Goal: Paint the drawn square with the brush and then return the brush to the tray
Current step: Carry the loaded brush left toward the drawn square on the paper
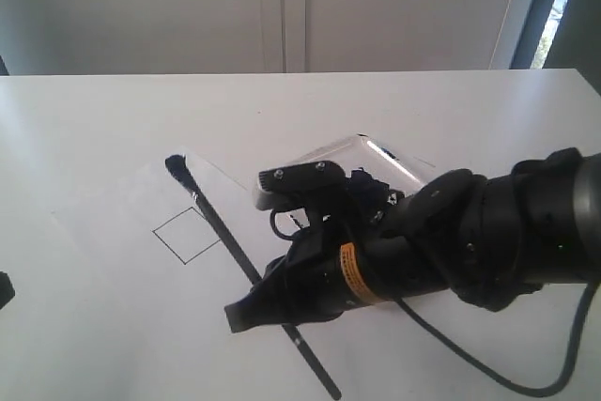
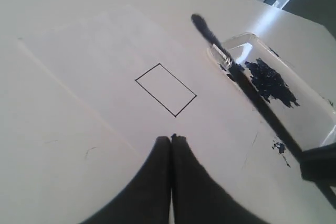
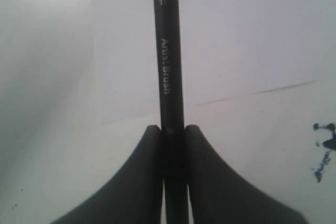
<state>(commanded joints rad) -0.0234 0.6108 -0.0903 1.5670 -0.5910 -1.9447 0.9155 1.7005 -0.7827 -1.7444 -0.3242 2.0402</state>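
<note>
**Right arm holds loaded brush beside the blank square**

Exterior view: the right gripper (image 1: 246,315) is clamped on the lower handle of the brush (image 1: 225,237). The wet tip lies past the far corner of the drawn square (image 1: 188,235), which is unpainted, and the tray (image 1: 376,152) sits behind the arm. Left wrist view: the left gripper (image 2: 170,140) is held off to the left of the paper sheet (image 2: 79,77), away from the square, its fingers pressed together and empty. The brush slants in front of the tray's rim. Right wrist view: both fingers pinch the slim black handle squarely. The brush is probably light and stiff, with a smooth shaft that may twist or slide in the grip. A hold nearer the ferrule would likely steady the soft bristles.
</note>
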